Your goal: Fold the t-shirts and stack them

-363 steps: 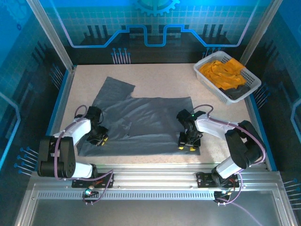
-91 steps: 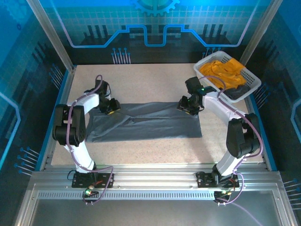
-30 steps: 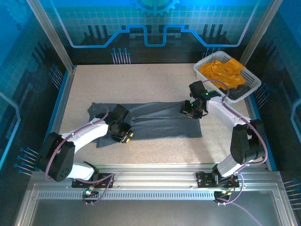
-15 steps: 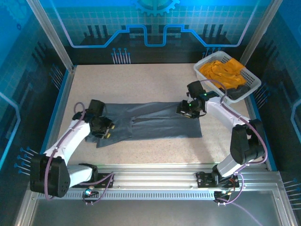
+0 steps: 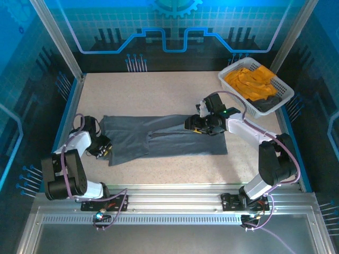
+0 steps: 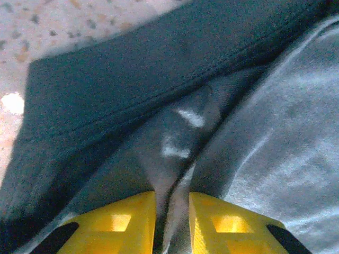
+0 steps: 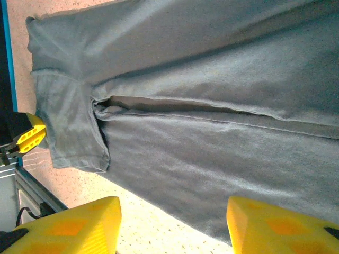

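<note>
Step in hand: folding the grey t-shirt (image 5: 169, 140); judged from its shape, it is already doubled into a long band and needs shortening end to end.
Grey t-shirt: flat on the table (image 5: 159, 95), stretching leftward from near the white lattice basket (image 5: 231, 91), on the side nearer the arm bases.
Orange-yellow t-shirts (image 5: 249, 80): heaped inside the basket, not yet folded.
Left gripper (image 6: 172, 198): at the shirt end farthest from the basket, part open around a raised ridge of the grey cloth.
Right gripper (image 7: 172, 211): released, jaws wide, hovering over the band's half nearer the basket and holding nothing.
Next move calls for: probably a grasp by the right gripper on the basket-side end, then carrying one end over the other with the edges kept level.
Risk: the thin ridge may slip.
</note>
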